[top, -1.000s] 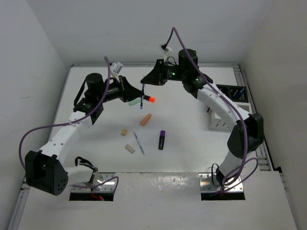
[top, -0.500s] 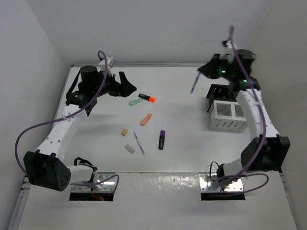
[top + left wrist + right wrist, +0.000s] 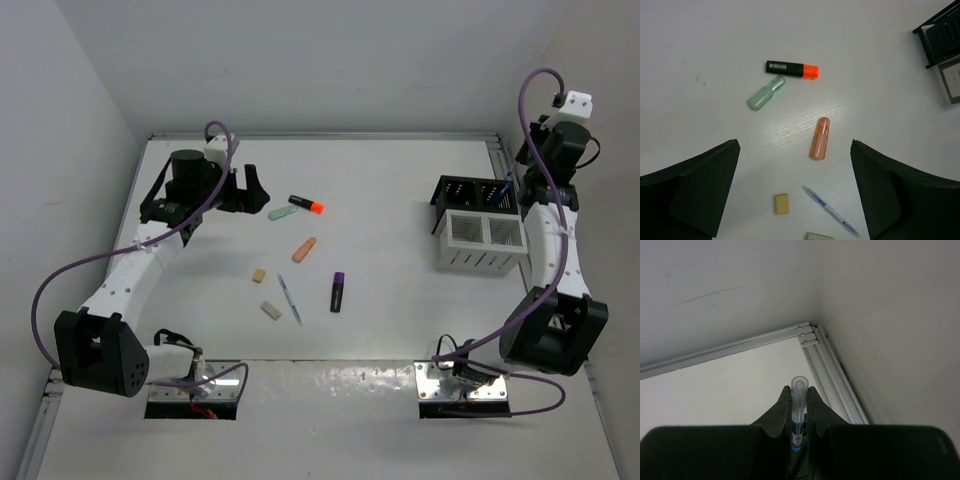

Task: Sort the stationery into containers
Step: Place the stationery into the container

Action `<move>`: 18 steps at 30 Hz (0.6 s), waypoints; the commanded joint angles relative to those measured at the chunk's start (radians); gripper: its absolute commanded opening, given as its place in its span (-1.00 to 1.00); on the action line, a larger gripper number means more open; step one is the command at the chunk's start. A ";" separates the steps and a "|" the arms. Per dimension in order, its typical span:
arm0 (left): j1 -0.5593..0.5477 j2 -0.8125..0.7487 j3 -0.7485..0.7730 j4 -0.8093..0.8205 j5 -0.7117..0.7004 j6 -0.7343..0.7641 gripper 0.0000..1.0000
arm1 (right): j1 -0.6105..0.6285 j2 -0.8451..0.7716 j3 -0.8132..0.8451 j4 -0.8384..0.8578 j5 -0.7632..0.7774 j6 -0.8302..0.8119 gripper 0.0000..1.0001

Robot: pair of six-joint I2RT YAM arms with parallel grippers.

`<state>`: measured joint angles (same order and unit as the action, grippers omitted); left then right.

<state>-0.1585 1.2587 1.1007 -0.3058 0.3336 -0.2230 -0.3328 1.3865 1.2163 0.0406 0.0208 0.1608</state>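
My left gripper (image 3: 246,187) (image 3: 794,148) hovers open and empty at the back left, above the scattered stationery. Below it lie a black orange-tipped highlighter (image 3: 791,69) (image 3: 306,205), a mint highlighter (image 3: 766,92), an orange highlighter (image 3: 820,138) (image 3: 304,249), a blue pen (image 3: 830,210) (image 3: 289,299) and two beige erasers (image 3: 781,203) (image 3: 270,310). A purple-black highlighter (image 3: 338,291) lies further right. My right gripper (image 3: 799,390) (image 3: 517,183) is shut on a thin blue pen (image 3: 799,400) with a clear cap, at the back right by the black organiser (image 3: 466,192). The white slatted box (image 3: 482,243) stands in front of it.
Metal rails (image 3: 832,365) run along the table's right and far edges, meeting in the corner close to my right gripper. Walls enclose the table on three sides. The black organiser's corner (image 3: 940,30) shows at the far right of the left wrist view.
My right arm has swung from the table's middle to the back right corner, carrying the pen. The left gripper has let go, opened wide and drawn back to the left.
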 commanded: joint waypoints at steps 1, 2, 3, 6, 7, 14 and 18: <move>0.017 -0.007 -0.018 0.030 -0.014 0.017 1.00 | 0.032 0.037 -0.044 0.125 0.171 -0.052 -1.00; 0.023 -0.007 -0.022 0.028 -0.015 0.019 1.00 | 0.032 0.046 -0.050 0.130 0.176 -0.046 -1.00; 0.024 -0.008 -0.028 0.028 -0.013 0.025 1.00 | 0.028 0.063 -0.055 0.133 0.179 -0.029 -1.00; 0.022 -0.010 -0.053 0.037 -0.022 0.051 1.00 | 0.014 0.100 -0.060 0.111 0.169 0.006 -1.00; 0.022 -0.008 -0.058 0.039 -0.031 0.068 1.00 | 0.011 0.109 -0.057 0.104 0.165 0.017 -1.00; 0.007 0.021 -0.098 0.019 0.021 0.181 0.98 | 0.005 0.181 -0.052 0.022 0.139 0.039 -0.43; -0.053 0.071 -0.091 -0.070 0.059 0.260 0.73 | 0.005 0.195 -0.028 -0.038 0.061 0.059 -0.13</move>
<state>-0.1669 1.2995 1.0073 -0.3248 0.3450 -0.0528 -0.3267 1.5787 1.1538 0.0257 0.1291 0.1951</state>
